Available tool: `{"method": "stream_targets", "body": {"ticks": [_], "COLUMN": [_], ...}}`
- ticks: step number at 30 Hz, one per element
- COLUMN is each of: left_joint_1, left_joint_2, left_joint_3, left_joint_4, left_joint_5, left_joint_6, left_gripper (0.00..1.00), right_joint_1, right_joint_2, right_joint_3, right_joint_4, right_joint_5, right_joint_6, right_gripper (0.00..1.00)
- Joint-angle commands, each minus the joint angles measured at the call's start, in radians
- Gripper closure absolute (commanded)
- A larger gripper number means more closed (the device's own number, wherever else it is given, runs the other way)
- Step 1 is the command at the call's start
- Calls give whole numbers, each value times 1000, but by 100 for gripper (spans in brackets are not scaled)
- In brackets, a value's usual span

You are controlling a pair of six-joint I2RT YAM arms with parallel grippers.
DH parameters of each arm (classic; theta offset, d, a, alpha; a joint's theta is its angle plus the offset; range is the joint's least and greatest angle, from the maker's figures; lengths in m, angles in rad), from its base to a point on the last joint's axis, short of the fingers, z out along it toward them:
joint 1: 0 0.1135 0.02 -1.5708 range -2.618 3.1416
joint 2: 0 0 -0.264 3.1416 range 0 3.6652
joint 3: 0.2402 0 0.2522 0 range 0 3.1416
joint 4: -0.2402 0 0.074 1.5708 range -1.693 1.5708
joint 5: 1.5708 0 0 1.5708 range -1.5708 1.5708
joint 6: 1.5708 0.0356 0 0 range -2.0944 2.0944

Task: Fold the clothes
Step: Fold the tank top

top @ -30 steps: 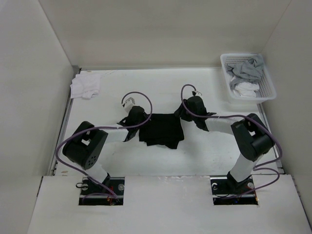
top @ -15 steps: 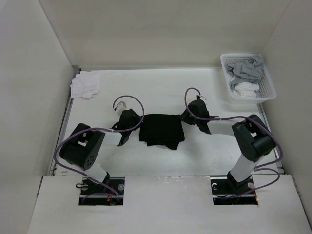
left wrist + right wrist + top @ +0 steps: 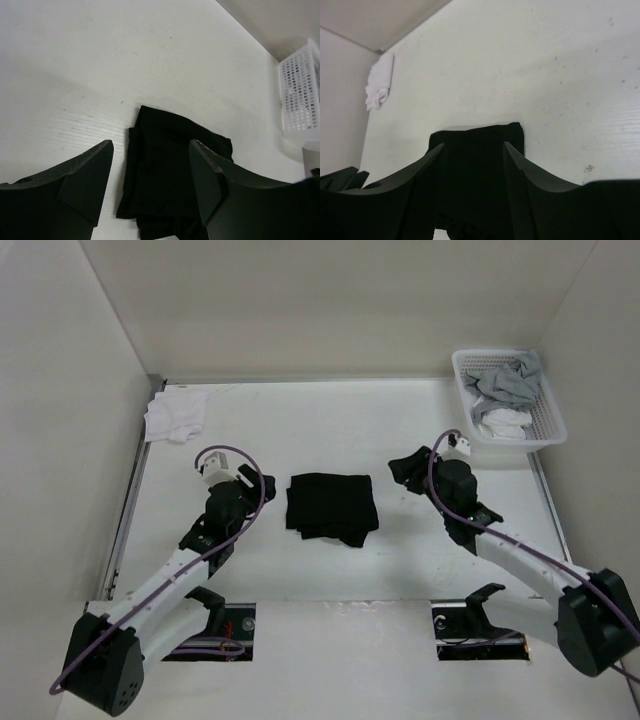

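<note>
A black T-shirt (image 3: 331,507), folded into a compact rectangle, lies mid-table on the white table (image 3: 400,430). Its near edge looks slightly uneven. The left gripper (image 3: 150,150) and right gripper (image 3: 472,147) flank it without touching, jaws partly open and empty. A white basket (image 3: 512,444) of garments sits at the far right.
</note>
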Motion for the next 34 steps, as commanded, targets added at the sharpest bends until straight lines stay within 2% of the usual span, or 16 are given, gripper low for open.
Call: {"method": "stream_targets", "body": {"ticks": [1,5,7,17,24,31,34], "left_joint_1": [33,88,127,265,269,227,201], "left_joint_2": [-115,-214,-232,-163,-94,7,24], "left_joint_3": [-17,-7,-7,-28,-13,-27,-17], "left_joint_4": [-170,-287,-324,-327,-287,-187,-169], "left_joint_5": [-16,-6,7,144,138,149,149], "left_joint_6": [47,45,47,48,55,70,76], "left_gripper": [38,35,34,35,37,39,34], "right_joint_1": [5,-18,-47,-73,-74,-79,-81], "right_joint_2": [-100,-184,-195,-128,-80,-72,-55], "right_joint_3": [-74,-200,-229,-239,-227,-222,-217], "right_joint_4": [49,124,162,208,218,221,222], "right_joint_5": [71,178,183,150,135,127,120], "right_joint_6": [-72,-66,-38,-26,-28,-31,-31], "right_gripper": [46,42,40,38,38,38,38]}}
